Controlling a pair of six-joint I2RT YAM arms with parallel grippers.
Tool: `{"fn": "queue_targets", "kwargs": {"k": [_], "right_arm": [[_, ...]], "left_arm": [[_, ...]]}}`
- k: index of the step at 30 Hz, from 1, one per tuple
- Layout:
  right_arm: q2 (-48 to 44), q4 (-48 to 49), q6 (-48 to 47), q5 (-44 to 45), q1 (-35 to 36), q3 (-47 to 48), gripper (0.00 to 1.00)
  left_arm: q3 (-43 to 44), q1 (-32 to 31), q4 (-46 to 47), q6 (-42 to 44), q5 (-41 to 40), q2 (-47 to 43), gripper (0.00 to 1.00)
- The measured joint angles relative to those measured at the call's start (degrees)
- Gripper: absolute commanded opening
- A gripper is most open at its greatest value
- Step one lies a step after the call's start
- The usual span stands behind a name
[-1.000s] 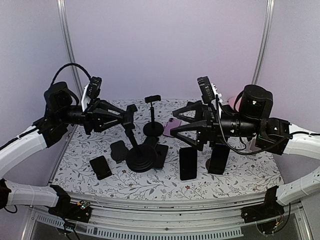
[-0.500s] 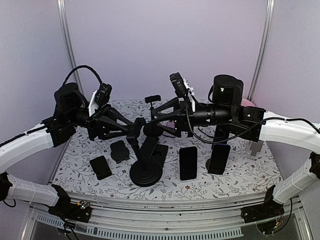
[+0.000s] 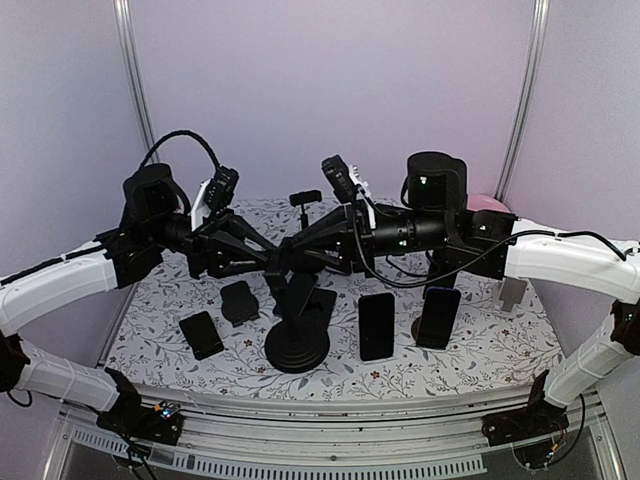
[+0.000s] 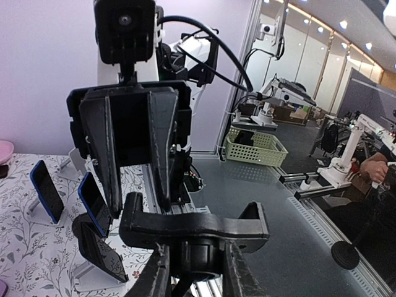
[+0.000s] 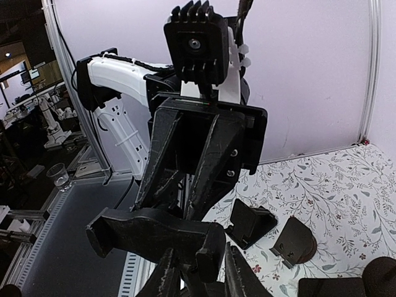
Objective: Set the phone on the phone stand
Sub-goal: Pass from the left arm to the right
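The left pincer (image 3: pixel 276 268) was clamped on the neck of the phone stand (image 3: pixel 297 350). The right pincer (image 3: pixel 303 259) was closing on the same neck from 3 o'clock. The phone (image 3: pixel 376 325) was propped up on a holder, just at 3 o'clock from the stand's base.

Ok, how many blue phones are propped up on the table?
2: one blue phone well to the right of the round-based stand, the second blue phone behind it. Others may be hidden.
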Motion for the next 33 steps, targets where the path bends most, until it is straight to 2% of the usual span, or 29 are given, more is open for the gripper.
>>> {"fn": "queue_targets", "kwargs": {"k": [2,3,7,13,14,17,19,21,24,29,33], "right_arm": [[0.24,-0.2,0.0,0.04,0.0,0.0,0.2],[0.35,-0.22,0.02,0.09,0.0,0.0,0.15],[0.44,-0.61,0.07,0.48,-0.02,0.0,0.04],[0.44,-0.98,0.24,1.51,-0.11,0.0,0.03],[0.44,-1.05,0.24,1.6,-0.13,-0.02,0.02],[0.44,-1.22,0.28,1.97,-0.13,-0.04,0.02],[0.44,-1.36,0.46,2.86,-0.17,-0.04,0.02],[0.44,-1.51,0.76,4.04,-0.15,-0.15,0.02],[0.31,-1.64,1.53,6.8,-0.11,-1.09,0.01],[0.33,-2.27,2.91,12.15,0.26,-3.87,0.01],[0.33,-1.29,4.2,16.0,0.42,-6.71,0.01]], "left_arm": [[0.2,-0.13,0.0,0.17,0.07,0.44,0.0],[0.22,-0.17,0.0,0.26,0.07,0.63,0.0],[0.31,-0.42,-0.07,0.59,0.11,1.27,0.0],[0.44,-0.46,-0.11,0.61,-0.13,1.64,0.0],[0.44,-0.46,-0.15,0.63,-0.15,1.73,0.03],[0.76,-0.46,-0.66,0.85,-0.2,2.03,0.15],[1.01,-0.46,-1.44,1.11,-0.96,2.1,0.29],[1.01,-0.46,-2.01,1.53,-1.97,2.1,0.49],[0.72,-0.48,-2.27,2.19,-5.27,1.7,0.69],[-1.79,-0.72,-2.23,2.58,-14.47,-0.87,0.81],[-3.76,-0.76,-2.6,2.45,-22.29,-2.01,0.84]]}}
